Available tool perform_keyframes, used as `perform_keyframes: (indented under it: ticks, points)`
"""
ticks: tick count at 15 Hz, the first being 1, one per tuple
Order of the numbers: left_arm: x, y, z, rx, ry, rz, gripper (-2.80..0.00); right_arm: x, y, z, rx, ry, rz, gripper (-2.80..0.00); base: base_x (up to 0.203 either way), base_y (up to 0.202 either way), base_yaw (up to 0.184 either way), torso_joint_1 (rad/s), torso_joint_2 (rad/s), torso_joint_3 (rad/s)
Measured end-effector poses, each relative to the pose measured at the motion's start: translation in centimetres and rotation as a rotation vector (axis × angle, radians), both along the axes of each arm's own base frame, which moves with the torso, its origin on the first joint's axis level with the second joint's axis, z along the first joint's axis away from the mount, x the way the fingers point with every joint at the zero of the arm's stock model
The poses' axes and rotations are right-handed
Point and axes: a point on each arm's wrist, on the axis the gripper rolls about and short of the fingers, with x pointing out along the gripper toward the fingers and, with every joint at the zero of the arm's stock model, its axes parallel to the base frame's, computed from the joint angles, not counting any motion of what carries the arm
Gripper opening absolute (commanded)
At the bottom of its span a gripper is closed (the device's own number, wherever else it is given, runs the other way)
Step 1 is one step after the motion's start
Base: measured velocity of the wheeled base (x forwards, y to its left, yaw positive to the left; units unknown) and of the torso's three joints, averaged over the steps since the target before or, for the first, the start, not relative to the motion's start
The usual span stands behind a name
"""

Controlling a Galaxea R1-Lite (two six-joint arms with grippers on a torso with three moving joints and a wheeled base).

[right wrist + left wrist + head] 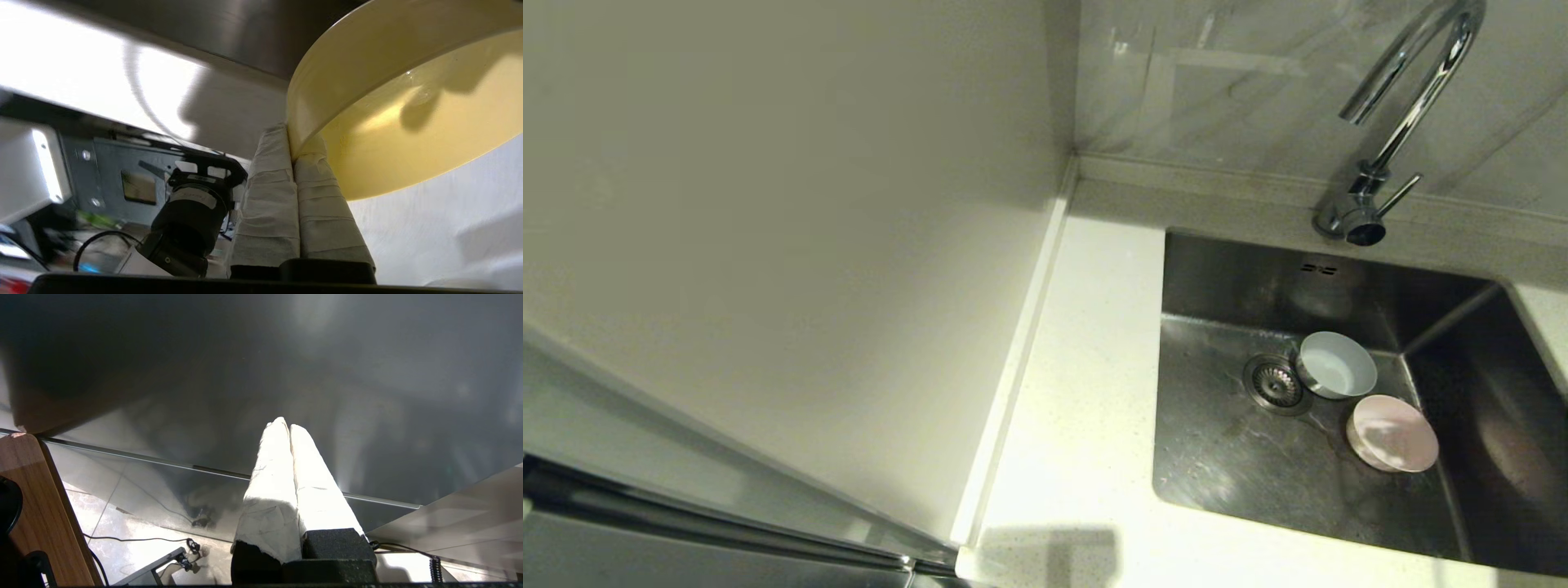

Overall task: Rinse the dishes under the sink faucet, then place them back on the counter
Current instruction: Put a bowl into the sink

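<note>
two bowls [1364,400] in sink [1225,457]; right gripper [292,141] clamps one yellow bowl [408,106]

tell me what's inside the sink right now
Inside the sink: a pale blue bowl beside the strainer drain, and a pale pink bowl close beside the blue one. The basin's right side is shaded but empty.

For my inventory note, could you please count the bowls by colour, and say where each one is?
Pale blue bowl: 1, in the sink, beside the drain.
Pale pink bowl: 1, in the sink.
Yellow bowl: 1, rim pinched in the right tool.
Total: 3 bowls.
</note>
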Motion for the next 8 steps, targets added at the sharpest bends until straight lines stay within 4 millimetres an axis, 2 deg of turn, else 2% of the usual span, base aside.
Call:
perform_keyframes:
  ticks: [2, 4, 6, 8]
  points:
    - [0.0, 0.0, 0.0, 0.001, 0.000, 0.000, -2.80, 1.4, 3.2, 0.1, -0.008, -0.012, 0.156, -2.80, 0.000, 0.000, 0.000, 0.000, 0.00, 0.000]
    - [0.0, 0.0, 0.0, 0.000, 0.000, 0.000, -2.80, 2.6, 5.9, -0.7, -0.020, -0.018, 0.261, -2.80, 0.000, 0.000, 0.000, 0.000, 0.00, 0.000]
    - [0.0, 0.0, 0.0, 0.000, 0.000, 0.000, -2.80, 4.1, 7.4, -2.6, -0.045, -0.029, 0.291, -2.80, 0.000, 0.000, 0.000, 0.000, 0.00, 0.000]
    - [0.0, 0.0, 0.0, 0.000, 0.000, 0.000, -2.80, 5.3, 8.1, -5.1, -0.070, -0.051, 0.305, -2.80, 0.000, 0.000, 0.000, 0.000, 0.00, 0.000]
